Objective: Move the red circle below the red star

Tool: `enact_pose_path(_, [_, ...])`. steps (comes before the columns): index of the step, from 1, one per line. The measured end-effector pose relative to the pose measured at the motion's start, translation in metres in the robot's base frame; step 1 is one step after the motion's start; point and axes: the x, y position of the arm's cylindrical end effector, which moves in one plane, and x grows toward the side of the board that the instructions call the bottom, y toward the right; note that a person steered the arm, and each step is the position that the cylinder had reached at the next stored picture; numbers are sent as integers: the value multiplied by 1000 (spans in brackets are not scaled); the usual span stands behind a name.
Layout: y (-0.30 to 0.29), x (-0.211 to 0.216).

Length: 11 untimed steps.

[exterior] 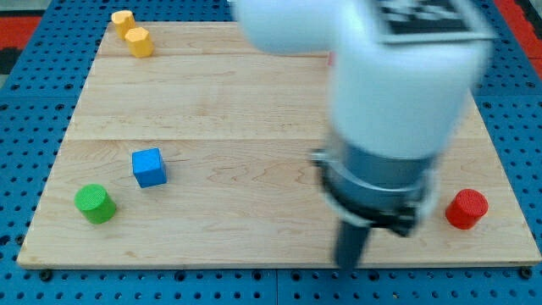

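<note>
The red circle (467, 208) is a short red cylinder near the board's right edge, low in the view. The red star does not show clearly. Only a small reddish sliver (331, 58) peeks out beside the arm near the view's top, and its shape cannot be made out. The large white and grey arm (398, 102) is blurred and covers much of the board's right half. My tip (349, 264) sits near the board's bottom edge, well to the left of the red circle and apart from it.
Two yellow blocks (124, 20) (140, 41) sit at the top left corner. A blue cube (149, 167) and a green cylinder (94, 203) sit at the lower left. The wooden board (220, 110) lies on a blue pegboard (25, 127).
</note>
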Motion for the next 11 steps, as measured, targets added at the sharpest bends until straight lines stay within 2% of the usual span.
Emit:
enact_pose_path(1, [100, -14])
enact_pose_path(2, [130, -31])
enact_pose_path(3, [94, -92])
enact_pose_path(4, [89, -137])
enact_pose_path(6, [116, -98])
enact_pose_path(7, [137, -170])
enact_pose_path(8, [42, -240])
enact_pose_path(9, [-57, -331])
enact_pose_path(10, [12, -289])
enact_pose_path(11, [-37, -289])
